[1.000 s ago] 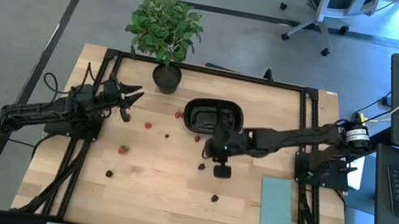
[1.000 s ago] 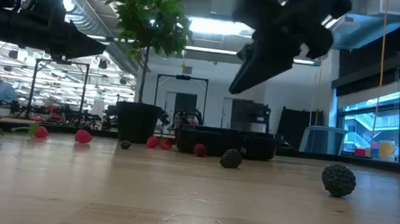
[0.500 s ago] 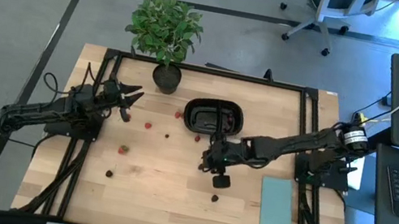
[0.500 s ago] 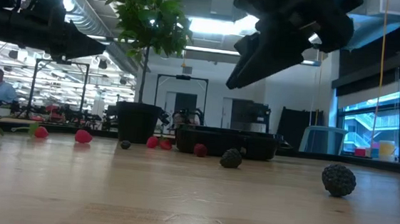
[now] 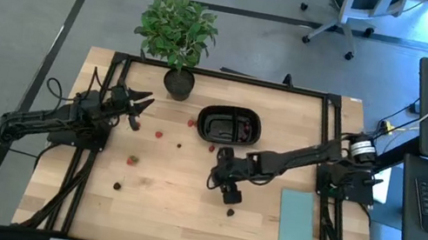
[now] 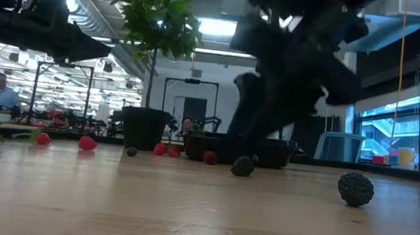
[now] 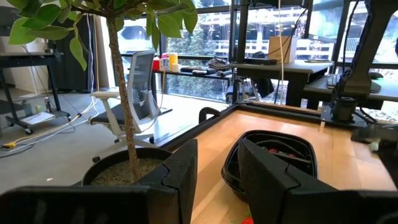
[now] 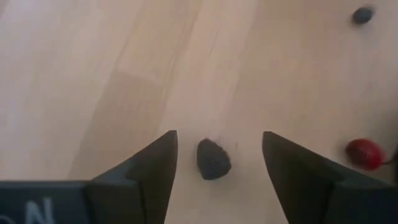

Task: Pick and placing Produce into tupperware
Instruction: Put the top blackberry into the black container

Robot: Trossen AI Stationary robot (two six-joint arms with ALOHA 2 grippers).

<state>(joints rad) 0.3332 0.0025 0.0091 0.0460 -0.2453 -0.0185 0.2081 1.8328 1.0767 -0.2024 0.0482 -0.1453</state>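
My right gripper (image 8: 214,158) stood low over the table (image 5: 163,208), fingers spread either side of a dark berry (image 8: 213,159). The black tray (image 5: 229,125) lay just beyond, toward the far edge. My left gripper (image 5: 138,107) waited, fingers apart, near the plant pot (image 5: 178,84).

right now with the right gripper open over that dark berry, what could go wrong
The small dark maroon berry lies loose on the pale wooden table between the open right gripper's fingers; an off-centre close might nudge it so it rolls away. Squeezing hard could crush it. A small bright red berry sits near one finger and may get knocked. The left gripper waits by the potted plant.
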